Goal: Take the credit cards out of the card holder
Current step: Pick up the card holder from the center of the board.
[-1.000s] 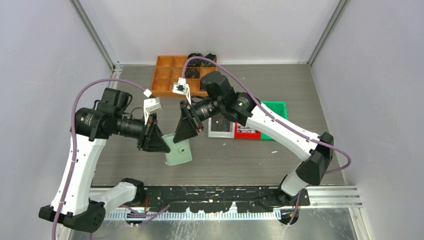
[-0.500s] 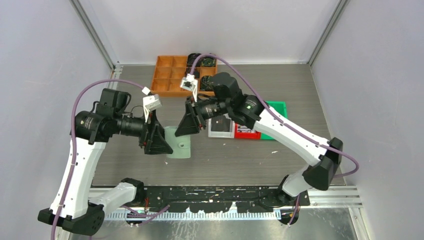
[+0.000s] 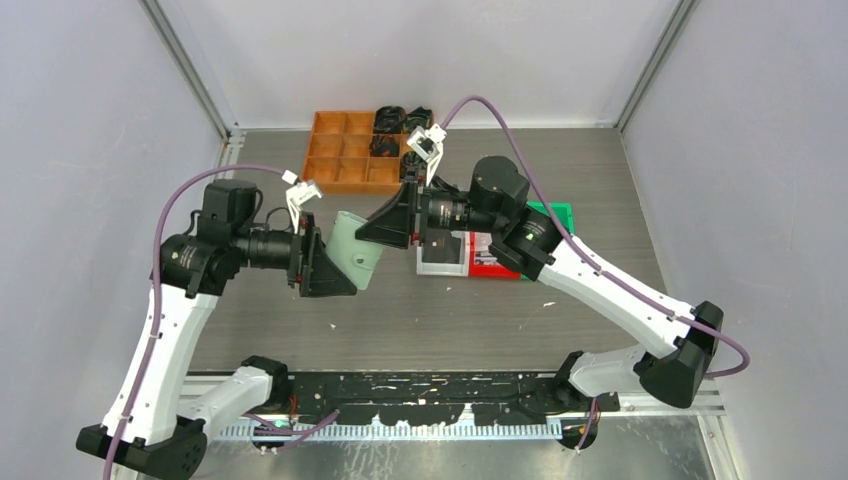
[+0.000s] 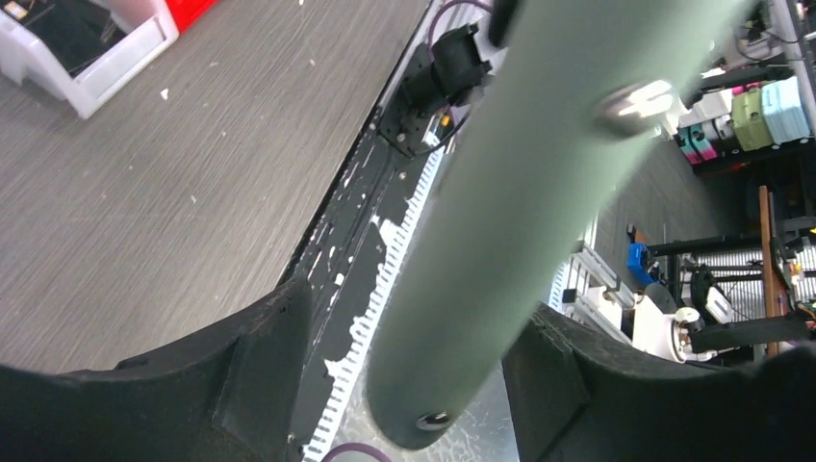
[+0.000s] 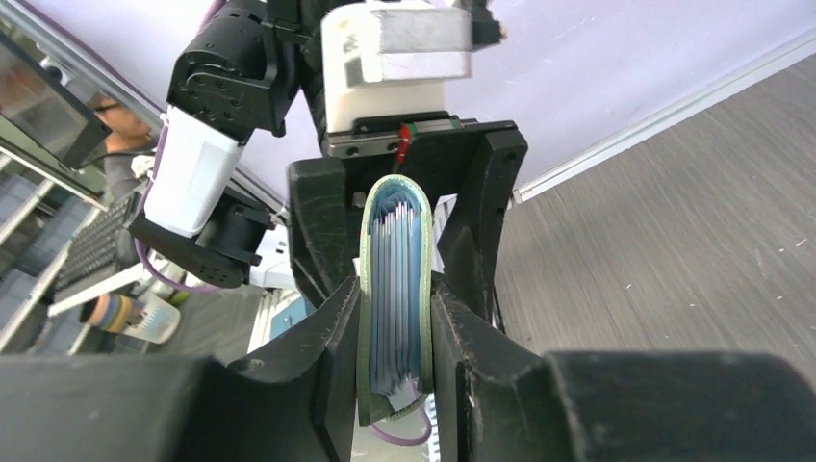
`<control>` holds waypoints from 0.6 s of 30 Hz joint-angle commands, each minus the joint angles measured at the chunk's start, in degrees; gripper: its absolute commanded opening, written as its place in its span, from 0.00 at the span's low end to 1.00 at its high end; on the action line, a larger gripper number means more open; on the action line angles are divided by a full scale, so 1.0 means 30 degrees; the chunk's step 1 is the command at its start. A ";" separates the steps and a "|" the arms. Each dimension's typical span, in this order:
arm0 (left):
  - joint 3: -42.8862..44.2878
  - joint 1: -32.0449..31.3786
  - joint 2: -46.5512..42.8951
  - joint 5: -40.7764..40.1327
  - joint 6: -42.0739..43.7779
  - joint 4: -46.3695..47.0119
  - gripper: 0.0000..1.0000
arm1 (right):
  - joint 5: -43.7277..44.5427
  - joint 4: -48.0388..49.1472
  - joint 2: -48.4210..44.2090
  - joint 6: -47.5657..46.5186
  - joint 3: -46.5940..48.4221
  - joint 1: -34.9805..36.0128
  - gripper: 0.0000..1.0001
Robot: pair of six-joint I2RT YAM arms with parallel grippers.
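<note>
The pale green card holder [image 3: 355, 250] hangs in the air over the table's middle, between my two grippers. My right gripper [image 3: 385, 228] is shut on its open end. The right wrist view shows the jaws [image 5: 396, 289] pressed on both green covers [image 5: 425, 308], with the grey-blue edges of several credit cards [image 5: 395, 318] packed inside. My left gripper [image 3: 325, 270] is at the folded spine end. In the left wrist view the holder [image 4: 500, 192] runs between its jaws [image 4: 414, 313], with a gap at the left finger [image 4: 260, 366].
An orange tray [image 3: 345, 160] with black coiled items stands at the back. White [image 3: 445, 262], red [image 3: 492, 268] and green [image 3: 555, 215] bins lie right of the centre, under the right arm. A black rail [image 3: 440, 385] runs along the near table edge.
The card holder has moved toward the back. My right gripper rose, and the right arm swung further right.
</note>
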 commanded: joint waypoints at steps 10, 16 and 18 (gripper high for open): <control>0.2129 0.0113 -0.0064 0.1131 -0.0118 0.0447 0.43 | 0.2665 0.4216 -0.0181 0.2755 -0.1467 0.0070 0.01; 0.2288 0.0115 -0.0265 -0.1047 0.0914 -0.0161 0.15 | 0.3713 0.4896 -0.0628 0.3677 -0.2498 0.0071 0.17; 0.2507 0.0115 -0.0189 -0.0674 0.1121 -0.0479 0.12 | 0.3095 0.5127 -0.0677 0.3842 -0.2785 0.0022 0.35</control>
